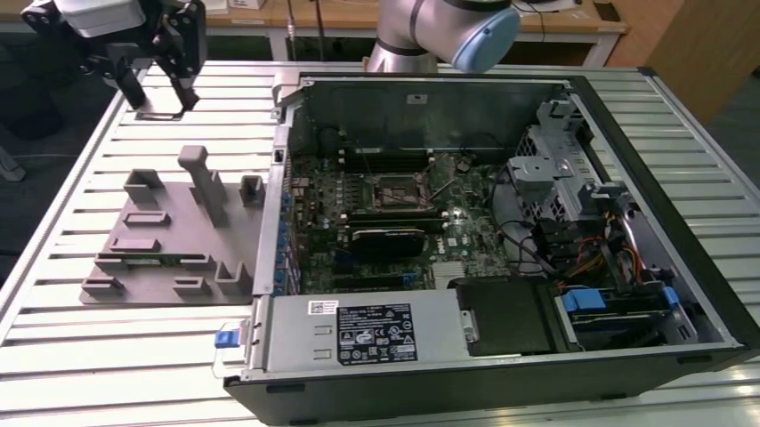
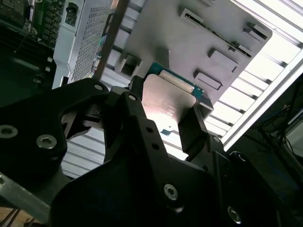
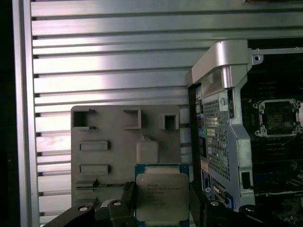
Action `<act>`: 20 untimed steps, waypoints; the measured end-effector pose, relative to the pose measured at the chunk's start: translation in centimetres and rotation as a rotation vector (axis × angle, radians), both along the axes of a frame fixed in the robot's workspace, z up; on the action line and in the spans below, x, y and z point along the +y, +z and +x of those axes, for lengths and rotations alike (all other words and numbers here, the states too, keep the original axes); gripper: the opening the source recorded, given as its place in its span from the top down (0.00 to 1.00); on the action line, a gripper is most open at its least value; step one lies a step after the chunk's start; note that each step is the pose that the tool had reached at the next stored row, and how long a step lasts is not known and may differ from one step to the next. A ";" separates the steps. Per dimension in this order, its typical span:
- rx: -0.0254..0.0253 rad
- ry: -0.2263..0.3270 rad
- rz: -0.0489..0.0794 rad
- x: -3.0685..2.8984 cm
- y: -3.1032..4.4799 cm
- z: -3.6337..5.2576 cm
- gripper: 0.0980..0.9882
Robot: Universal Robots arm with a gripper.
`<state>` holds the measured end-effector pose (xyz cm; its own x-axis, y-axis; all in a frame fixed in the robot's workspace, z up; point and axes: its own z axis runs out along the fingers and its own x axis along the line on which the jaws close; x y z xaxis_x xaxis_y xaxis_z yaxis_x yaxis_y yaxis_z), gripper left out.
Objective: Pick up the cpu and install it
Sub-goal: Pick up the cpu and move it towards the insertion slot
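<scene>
The cpu [image 3: 162, 195] is a small square chip with a silver-grey metal top on a green rim. It sits between the black fingers [image 3: 126, 201] of my gripper [image 3: 162, 208], which is shut on it. In the second wrist view the cpu [image 2: 169, 97] shows its shiny face between the same fingers [image 2: 191, 124]. In the exterior view my gripper [image 1: 157, 105] hangs above the slatted table at the far left corner, holding the cpu [image 1: 160, 113] flat and well away from the open computer case. The motherboard socket [image 1: 392, 189] lies bare inside the case, also seen as the socket [image 3: 277, 118].
A grey parts fixture [image 1: 178, 233] with upright posts and pockets lies on the slatted table [image 1: 107, 356], left of the open case's wall [image 1: 283, 178]. Inside the case are a black block [image 1: 383, 240], a drive cage [image 1: 558, 178] and cables. The arm's base [image 1: 410, 36] stands behind the case.
</scene>
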<state>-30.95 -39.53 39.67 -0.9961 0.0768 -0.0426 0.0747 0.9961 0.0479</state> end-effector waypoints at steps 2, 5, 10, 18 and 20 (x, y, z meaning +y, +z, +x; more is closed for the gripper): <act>0.0000 0.000 0.000 0.00 0.00 0.56 0.50; 0.0000 0.000 0.000 0.00 0.00 1.36 0.50; -0.0001 0.000 0.000 0.00 -0.01 2.64 0.50; 0.0003 0.000 0.000 0.00 -0.02 5.00 0.50; 0.0005 0.000 0.000 0.00 -0.02 5.60 0.50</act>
<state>-25.34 -39.53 39.65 -0.9962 0.0769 -0.0420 0.0748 0.9960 0.0479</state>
